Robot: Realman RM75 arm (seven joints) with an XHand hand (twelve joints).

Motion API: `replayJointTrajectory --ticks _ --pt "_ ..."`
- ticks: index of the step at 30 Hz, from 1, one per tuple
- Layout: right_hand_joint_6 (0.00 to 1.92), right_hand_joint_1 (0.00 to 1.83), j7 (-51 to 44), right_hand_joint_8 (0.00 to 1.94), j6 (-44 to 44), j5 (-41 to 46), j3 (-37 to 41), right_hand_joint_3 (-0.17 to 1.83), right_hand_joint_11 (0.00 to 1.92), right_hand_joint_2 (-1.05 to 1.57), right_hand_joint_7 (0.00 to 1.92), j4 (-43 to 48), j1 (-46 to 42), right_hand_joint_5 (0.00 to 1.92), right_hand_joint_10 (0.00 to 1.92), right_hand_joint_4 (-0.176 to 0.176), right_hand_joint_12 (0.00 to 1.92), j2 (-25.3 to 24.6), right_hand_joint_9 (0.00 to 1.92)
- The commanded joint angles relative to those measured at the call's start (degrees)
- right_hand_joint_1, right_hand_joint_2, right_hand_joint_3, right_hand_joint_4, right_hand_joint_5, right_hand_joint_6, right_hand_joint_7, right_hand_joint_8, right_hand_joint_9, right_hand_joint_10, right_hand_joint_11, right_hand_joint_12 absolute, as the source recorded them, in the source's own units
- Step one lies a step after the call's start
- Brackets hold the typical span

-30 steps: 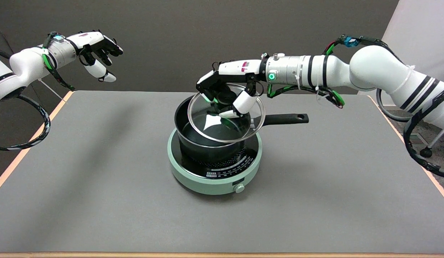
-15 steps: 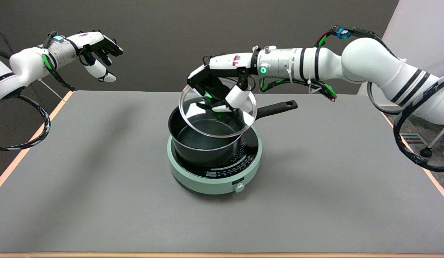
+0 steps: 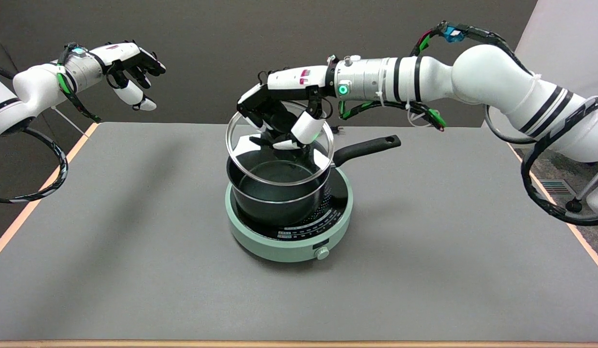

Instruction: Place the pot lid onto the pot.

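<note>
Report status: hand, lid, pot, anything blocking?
Right hand grips glass lid by its knob. Lid tilted over pot, not seated. Pot sits on green cooker. Nothing blocking.
</note>
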Motion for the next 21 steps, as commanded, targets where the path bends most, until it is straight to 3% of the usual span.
replayJointTrajectory --ticks 1,21 --pt "1.79 1.32 7.6 1.76 -0.4 -6.4 0.0 0.92 0.48 0.85 0.72 3.6 0.2 0.46 1.92 0.131 1.92 -0.8 0.75" --pt "1.79 1.32 7.6 1.75 -0.2 -6.1 0.0 0.92 0.47 0.85 0.72 -2.4 -2.4 0.46 1.92 0.132 1.92 -3.1 0.75"
